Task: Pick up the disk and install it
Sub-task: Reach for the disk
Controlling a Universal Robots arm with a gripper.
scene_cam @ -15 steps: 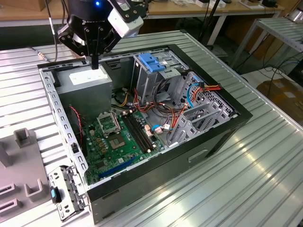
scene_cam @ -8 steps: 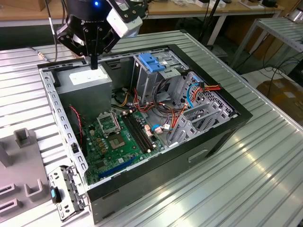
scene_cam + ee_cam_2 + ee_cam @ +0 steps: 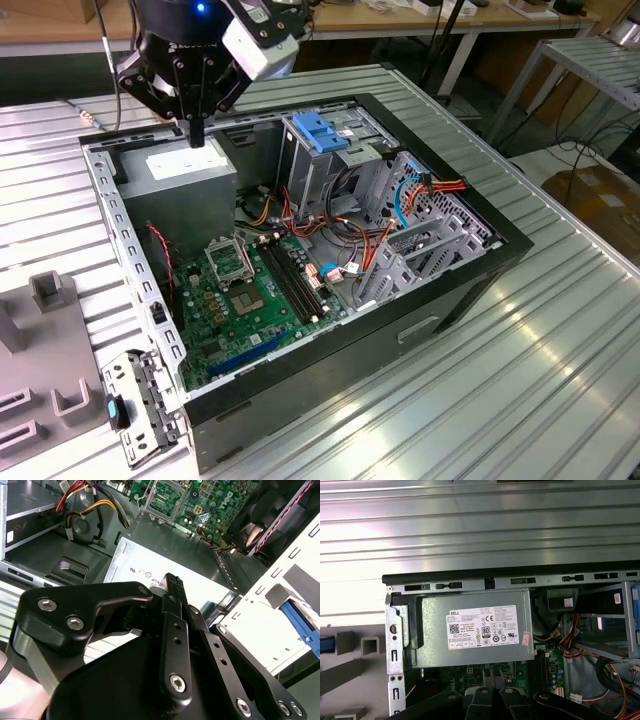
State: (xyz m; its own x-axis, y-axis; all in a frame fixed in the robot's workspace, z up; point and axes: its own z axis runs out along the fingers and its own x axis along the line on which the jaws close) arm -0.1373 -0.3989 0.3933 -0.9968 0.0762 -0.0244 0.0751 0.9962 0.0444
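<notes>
Your black robot hand (image 3: 197,135) hangs pinched shut, empty, above the grey metal power box (image 3: 190,168) (inside the open black computer case (image 3: 330,365)). Stay above its walls going for the disk.

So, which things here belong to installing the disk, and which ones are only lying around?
Belong to the job:
gripper, fingers shut, above the power supply
drive cage with blue bracket, likely
blue edge by the grey blocks, perhaps the disk

Only lying about:
power supply
motherboard
grey blocks
</notes>
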